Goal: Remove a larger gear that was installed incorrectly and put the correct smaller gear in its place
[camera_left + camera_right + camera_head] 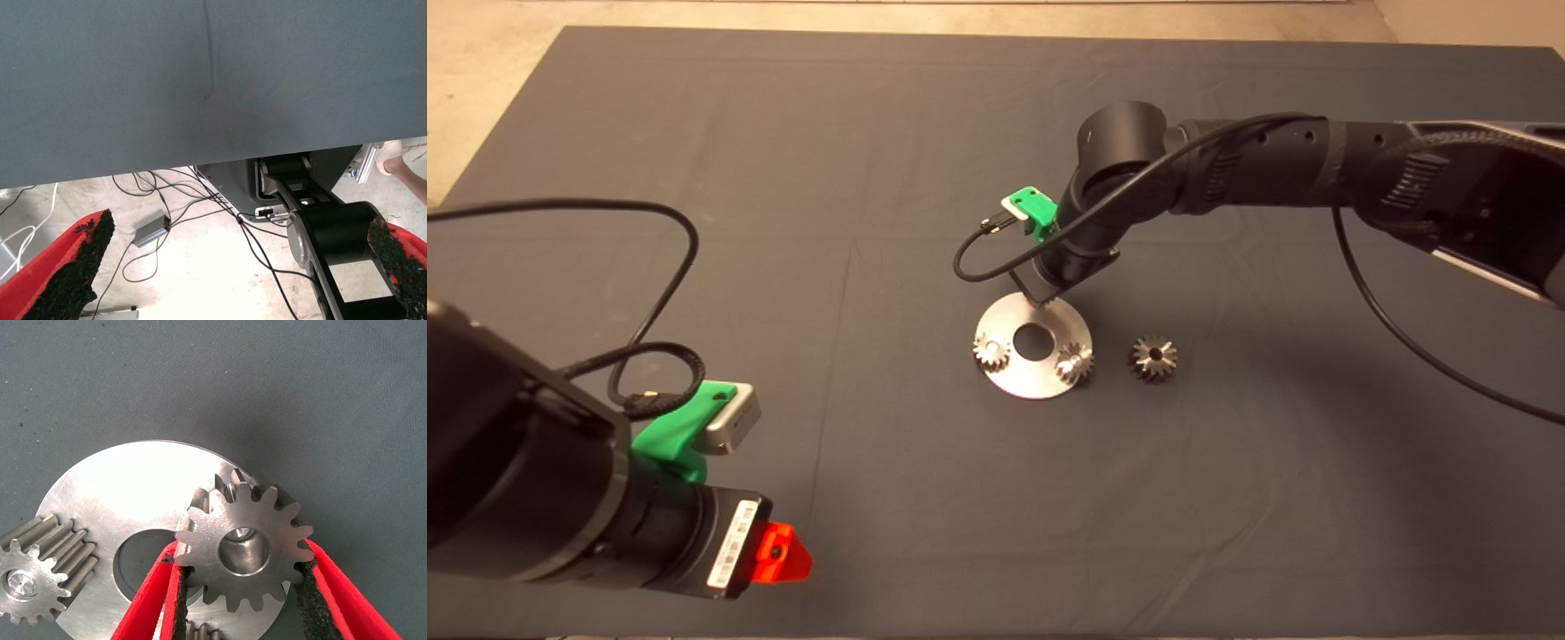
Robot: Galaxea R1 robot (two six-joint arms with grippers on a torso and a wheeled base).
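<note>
My right gripper (1042,298) stands over the far edge of a round steel plate (1014,382) with a centre hole. In the right wrist view it (240,555) is shut on the smaller gear (200,540), with one pad (308,600) on each side of its teeth, above the plate's (120,487) rim. The arm hides this gear in the head view. The larger gear (1154,358) lies on the mat just right of the plate. My left gripper (783,556) is parked at the lower left, open and empty (233,267).
Two small bright gears (991,351) (1074,363) stand on the plate's near half; one shows in the right wrist view (27,580). The left wrist view shows the mat's edge, floor cables (200,200) and a person's shoe (397,150).
</note>
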